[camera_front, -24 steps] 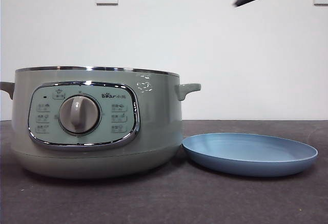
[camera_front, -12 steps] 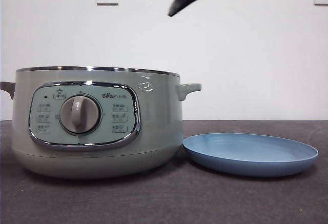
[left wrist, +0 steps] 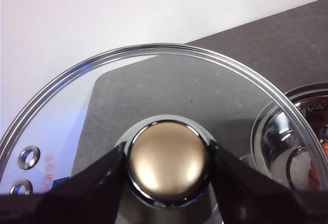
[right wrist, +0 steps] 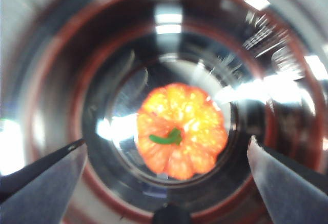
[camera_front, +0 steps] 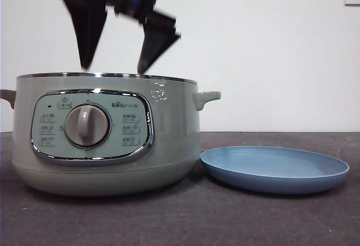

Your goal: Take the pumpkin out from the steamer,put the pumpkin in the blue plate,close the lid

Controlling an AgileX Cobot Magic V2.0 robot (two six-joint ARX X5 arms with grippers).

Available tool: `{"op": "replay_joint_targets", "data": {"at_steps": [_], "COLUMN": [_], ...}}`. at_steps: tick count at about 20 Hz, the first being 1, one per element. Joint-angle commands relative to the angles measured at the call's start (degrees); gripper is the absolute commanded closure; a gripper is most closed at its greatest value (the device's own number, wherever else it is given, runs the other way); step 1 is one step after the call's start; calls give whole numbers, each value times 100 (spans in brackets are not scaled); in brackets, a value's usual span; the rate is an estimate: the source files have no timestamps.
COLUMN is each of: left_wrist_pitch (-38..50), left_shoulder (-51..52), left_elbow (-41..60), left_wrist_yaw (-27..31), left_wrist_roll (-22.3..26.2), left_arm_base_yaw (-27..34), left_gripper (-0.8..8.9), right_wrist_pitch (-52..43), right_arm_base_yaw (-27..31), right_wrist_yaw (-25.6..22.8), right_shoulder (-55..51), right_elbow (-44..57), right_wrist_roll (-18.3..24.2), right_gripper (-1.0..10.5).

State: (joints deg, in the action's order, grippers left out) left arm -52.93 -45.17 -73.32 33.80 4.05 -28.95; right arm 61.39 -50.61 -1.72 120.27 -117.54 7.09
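On the dark tabletop, nearest the low front camera, the steamer (camera_front: 107,133) is seen at left with its dial and control panel facing forward and its chrome rim uncovered, while the blue plate (camera_front: 274,169) lies just beside it at right, bare. Above the pot's open mouth, the right gripper (camera_front: 112,68) is shown hanging with its two black jaws spread wide, tips just over the rim and nothing between them. Directly below that gripper, as seen by its own wrist camera, the pumpkin (right wrist: 182,130) sits at the bottom of the polished steel bowl, green stem up, untouched by either jaw. Away from the pot, the lid (left wrist: 154,96) is held clear of the table by the left gripper (left wrist: 168,163), whose jaws are clamped against both sides of the knob (left wrist: 168,157); part of the steamer's shiny interior is visible past the glass edge.
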Motion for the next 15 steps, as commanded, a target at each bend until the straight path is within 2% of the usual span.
{"op": "replay_joint_targets", "data": {"at_steps": [1, 7, 8, 9, 10, 11, 12, 15], "left_wrist_pitch": [190, 26, 2, 0, -9, -35, -72, -79], "left_shoulder": [63, 63, 63, 63, 63, 63, 63, 63], "left_elbow": [-103, -103, -103, -103, -103, -103, -103, -103], "left_wrist_yaw": [63, 66, 63, 63, 66, 63, 63, 63], "left_wrist_roll": [70, 70, 70, 70, 70, 70, 70, 70], "left_arm_base_yaw": [4, 4, 4, 4, 4, 4, 4, 4], "left_gripper": [823, 823, 823, 823, 823, 823, 823, 823], "right_wrist_pitch": [-44, -190, -249, -258, -249, -249, -264, -260], "right_arm_base_yaw": [4, 72, 72, 76, 94, 92, 68, 68], "right_wrist_yaw": [-11, 7, 4, -17, -13, -4, 22, 15], "right_shoulder": [343, 710, 710, 710, 710, 710, 710, 566], "right_elbow": [-4, -4, -4, -4, -4, -4, -4, -7], "right_wrist_roll": [98, 136, 129, 116, 111, 111, 66, 22], "right_gripper": [371, 384, 414, 552, 762, 920, 963, 963]}}
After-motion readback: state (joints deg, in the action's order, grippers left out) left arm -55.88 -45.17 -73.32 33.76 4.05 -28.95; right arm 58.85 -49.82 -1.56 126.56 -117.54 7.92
